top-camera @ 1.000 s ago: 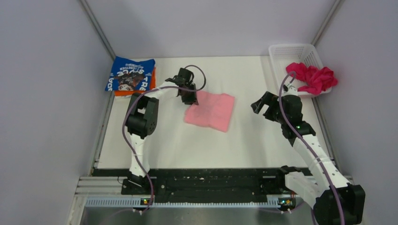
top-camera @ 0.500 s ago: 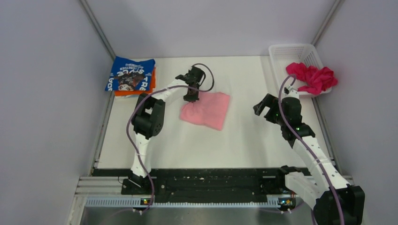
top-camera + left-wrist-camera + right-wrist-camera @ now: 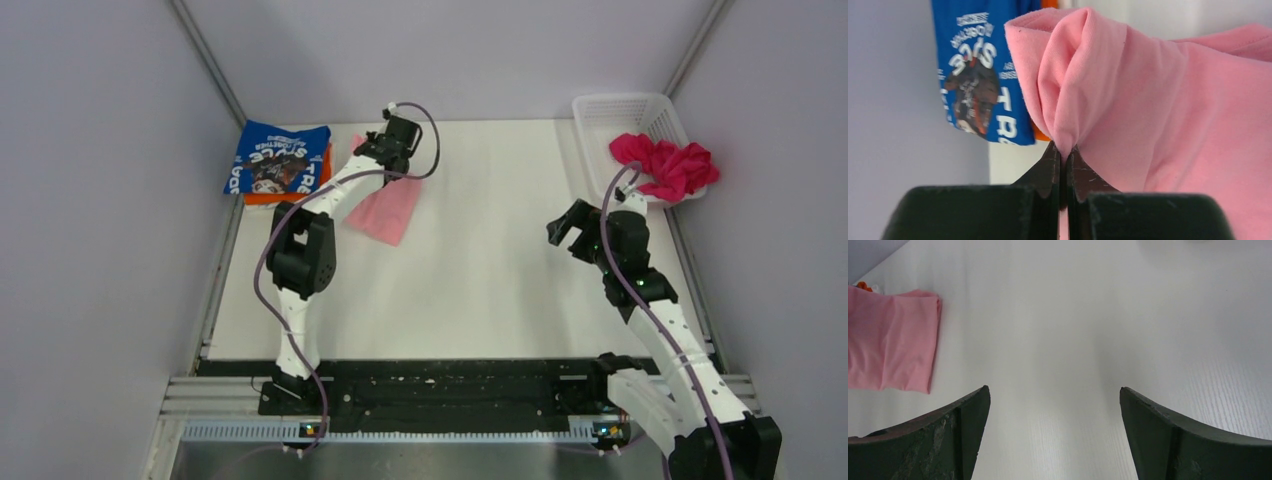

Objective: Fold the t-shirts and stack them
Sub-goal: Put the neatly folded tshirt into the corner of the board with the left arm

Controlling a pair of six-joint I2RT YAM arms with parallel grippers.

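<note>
My left gripper (image 3: 383,168) is shut on an edge of the folded light pink t-shirt (image 3: 388,211) and holds it up, hanging, at the back left of the table. In the left wrist view the pink cloth (image 3: 1148,100) bunches between the pinched fingertips (image 3: 1050,162). The blue t-shirt with white print (image 3: 278,157) lies folded on the orange t-shirt (image 3: 262,198) in the back left corner, also in the left wrist view (image 3: 978,75). The magenta t-shirt (image 3: 665,165) lies crumpled in the basket. My right gripper (image 3: 565,222) is open and empty over bare table; the pink shirt (image 3: 890,345) shows to its left.
The white lattice basket (image 3: 620,110) stands at the back right corner. Grey walls enclose the table on the left, back and right. A black rail (image 3: 440,385) runs along the near edge by the arm bases.
My left gripper has carried the pink t-shirt up and to the left, toward the blue and orange stack. The right arm has shifted only slightly.
</note>
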